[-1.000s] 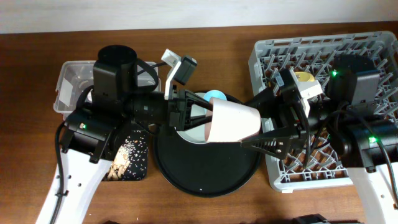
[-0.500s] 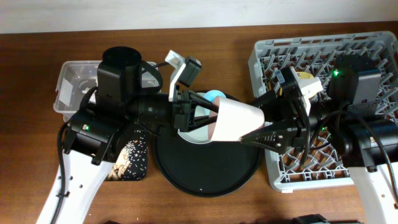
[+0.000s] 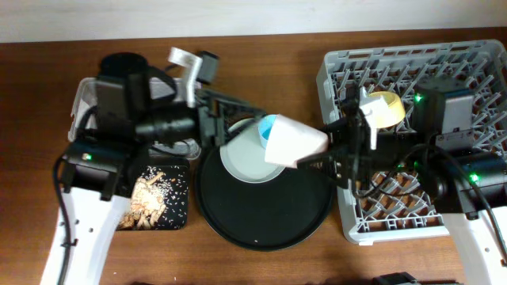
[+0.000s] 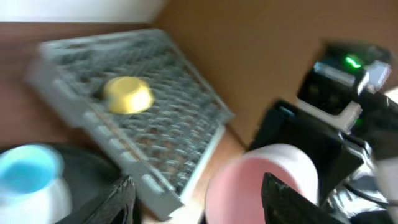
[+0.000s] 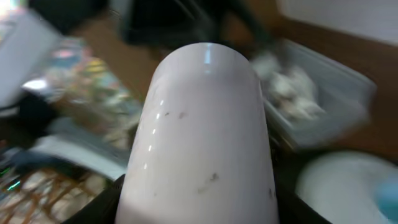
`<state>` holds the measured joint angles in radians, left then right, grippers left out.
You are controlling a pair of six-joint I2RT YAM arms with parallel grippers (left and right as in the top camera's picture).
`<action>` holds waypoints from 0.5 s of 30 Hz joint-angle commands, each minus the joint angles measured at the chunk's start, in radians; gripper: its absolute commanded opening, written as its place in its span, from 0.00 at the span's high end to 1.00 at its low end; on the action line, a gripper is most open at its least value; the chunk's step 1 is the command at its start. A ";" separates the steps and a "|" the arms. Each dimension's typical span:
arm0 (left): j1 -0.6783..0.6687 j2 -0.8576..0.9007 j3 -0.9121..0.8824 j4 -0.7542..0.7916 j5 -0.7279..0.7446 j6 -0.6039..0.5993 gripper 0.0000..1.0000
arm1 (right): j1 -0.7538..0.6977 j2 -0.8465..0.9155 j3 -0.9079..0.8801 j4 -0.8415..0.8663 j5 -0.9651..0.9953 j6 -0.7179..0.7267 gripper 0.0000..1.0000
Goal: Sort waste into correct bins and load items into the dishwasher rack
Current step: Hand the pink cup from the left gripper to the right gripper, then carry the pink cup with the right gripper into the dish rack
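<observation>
Left tool has withdrawn; right tool alone grips pink cup

**A robot test bench dressed as a kitchen**

The place looked like a robotics lab, not a home. A cabled left arm and right arm, showing green status lights, stood at a bare brown wooden table below a plain pale wall. A grey dishwasher rack sat directly on the tabletop, with a clear plastic tub and a shallow black tray at the other end.
</observation>
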<state>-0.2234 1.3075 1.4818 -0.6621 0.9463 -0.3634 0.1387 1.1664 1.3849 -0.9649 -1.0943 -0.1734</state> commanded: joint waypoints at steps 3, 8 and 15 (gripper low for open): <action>0.084 0.003 0.002 -0.180 -0.248 0.002 0.34 | 0.005 -0.001 0.014 -0.131 0.818 0.219 0.54; 0.080 0.003 0.002 -0.345 -0.478 0.002 0.34 | 0.005 0.018 0.014 -0.262 1.173 0.359 0.57; 0.080 0.003 -0.004 -0.415 -0.555 0.003 0.34 | 0.005 0.144 0.012 -0.321 1.249 0.397 0.57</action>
<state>-0.1436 1.3075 1.4815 -1.0660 0.4503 -0.3626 0.1394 1.2518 1.3857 -1.2842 0.0631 0.1879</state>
